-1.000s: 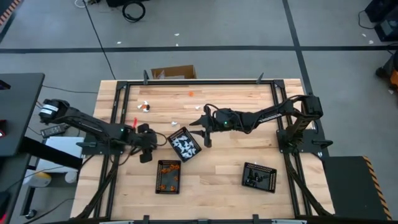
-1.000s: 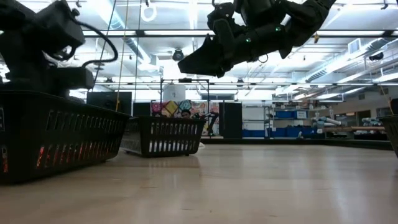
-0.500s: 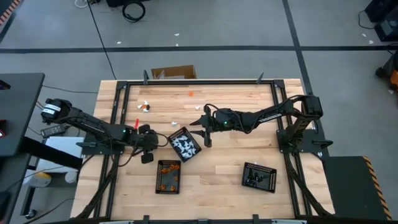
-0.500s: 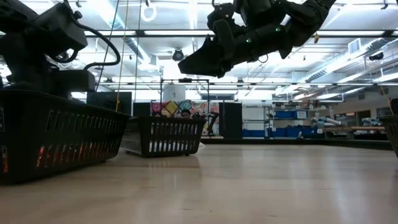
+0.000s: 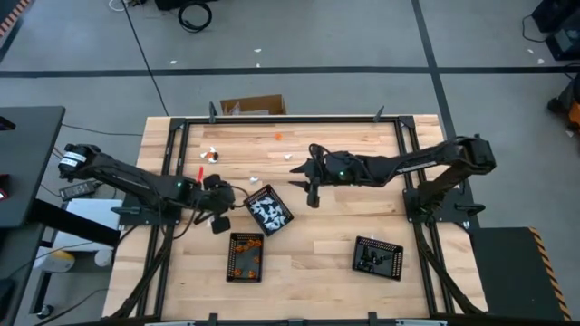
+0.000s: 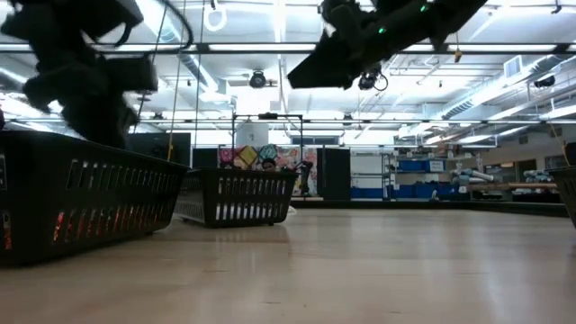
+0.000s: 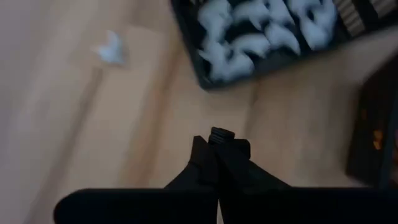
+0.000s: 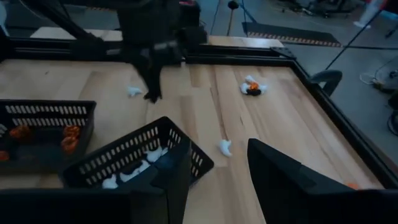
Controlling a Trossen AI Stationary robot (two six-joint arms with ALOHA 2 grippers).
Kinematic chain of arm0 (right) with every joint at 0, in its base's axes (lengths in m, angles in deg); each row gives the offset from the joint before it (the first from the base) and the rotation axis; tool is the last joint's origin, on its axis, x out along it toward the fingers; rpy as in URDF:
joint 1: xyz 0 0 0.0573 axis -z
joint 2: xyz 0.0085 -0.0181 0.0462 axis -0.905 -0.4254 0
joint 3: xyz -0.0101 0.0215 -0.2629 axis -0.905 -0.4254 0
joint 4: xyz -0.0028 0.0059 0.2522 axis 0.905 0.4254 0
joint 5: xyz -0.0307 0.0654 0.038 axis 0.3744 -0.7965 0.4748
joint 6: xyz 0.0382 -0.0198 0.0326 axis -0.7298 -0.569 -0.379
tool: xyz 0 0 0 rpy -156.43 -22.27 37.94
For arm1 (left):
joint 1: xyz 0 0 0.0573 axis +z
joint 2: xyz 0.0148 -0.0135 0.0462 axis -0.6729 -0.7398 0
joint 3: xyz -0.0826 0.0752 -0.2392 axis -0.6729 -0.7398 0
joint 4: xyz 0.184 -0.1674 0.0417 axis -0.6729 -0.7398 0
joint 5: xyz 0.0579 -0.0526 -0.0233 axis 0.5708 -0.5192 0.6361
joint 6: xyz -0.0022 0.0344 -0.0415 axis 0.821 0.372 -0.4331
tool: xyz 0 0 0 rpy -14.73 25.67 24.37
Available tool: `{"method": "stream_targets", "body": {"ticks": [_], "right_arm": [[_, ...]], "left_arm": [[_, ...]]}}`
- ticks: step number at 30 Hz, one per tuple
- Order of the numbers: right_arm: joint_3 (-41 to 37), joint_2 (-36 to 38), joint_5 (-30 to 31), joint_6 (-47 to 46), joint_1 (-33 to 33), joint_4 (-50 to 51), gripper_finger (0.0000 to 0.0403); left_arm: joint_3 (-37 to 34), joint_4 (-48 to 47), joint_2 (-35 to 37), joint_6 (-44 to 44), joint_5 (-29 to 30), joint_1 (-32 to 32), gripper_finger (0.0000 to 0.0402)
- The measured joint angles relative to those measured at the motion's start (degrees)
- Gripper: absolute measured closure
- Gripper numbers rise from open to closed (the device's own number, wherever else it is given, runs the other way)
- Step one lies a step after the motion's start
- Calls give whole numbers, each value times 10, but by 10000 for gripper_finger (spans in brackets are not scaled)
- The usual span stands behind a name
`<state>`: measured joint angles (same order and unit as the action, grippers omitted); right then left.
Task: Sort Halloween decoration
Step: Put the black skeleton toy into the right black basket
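Note:
The Halloween decoration is tiny pieces. White ones fill a black tray (image 5: 269, 209), orange ones lie in a second tray (image 5: 246, 256), and dark ones in a third (image 5: 378, 257). Loose pieces lie on the table: a small cluster (image 5: 210, 154), a white one (image 8: 225, 147) and another white one (image 7: 112, 50). My left gripper (image 5: 219, 225) is shut, just left of the white tray, with its tips (image 7: 219, 138) above bare wood. My right gripper (image 5: 308, 184) hangs open above the table, right of that tray, with nothing between its fingers (image 8: 174, 180). My left gripper shows a small dark round bit (image 7: 222, 132) at its shut fingertips. I cannot tell whether that is a held piece or part of a finger.
A black frame (image 5: 281, 119) runs round the wooden table. A small red thing (image 5: 199, 174) lies near the left arm. An orange piece (image 5: 278, 137) sits near the far edge. A cardboard box (image 5: 252, 106) stands on the floor beyond the table. Bare wood lies between the right-hand tray and the white tray.
My left gripper has shut beside the white tray and shifted slightly toward it. My right gripper has moved a little toward the table's right edge and upward, staying open, as its arm drew back.

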<state>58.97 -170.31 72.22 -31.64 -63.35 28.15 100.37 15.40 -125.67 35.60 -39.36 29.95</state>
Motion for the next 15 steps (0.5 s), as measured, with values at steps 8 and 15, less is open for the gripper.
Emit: {"method": "stream_targets", "body": {"ticks": [8, 15], "right_arm": [[0, 39, 43, -11, -25, 36, 239], [0, 41, 51, 1, -41, 37, 239]], "left_arm": [[83, 43, -7, 33, 66, -4, 398], [102, 193, -78, 114, 77, -20, 398]]}}
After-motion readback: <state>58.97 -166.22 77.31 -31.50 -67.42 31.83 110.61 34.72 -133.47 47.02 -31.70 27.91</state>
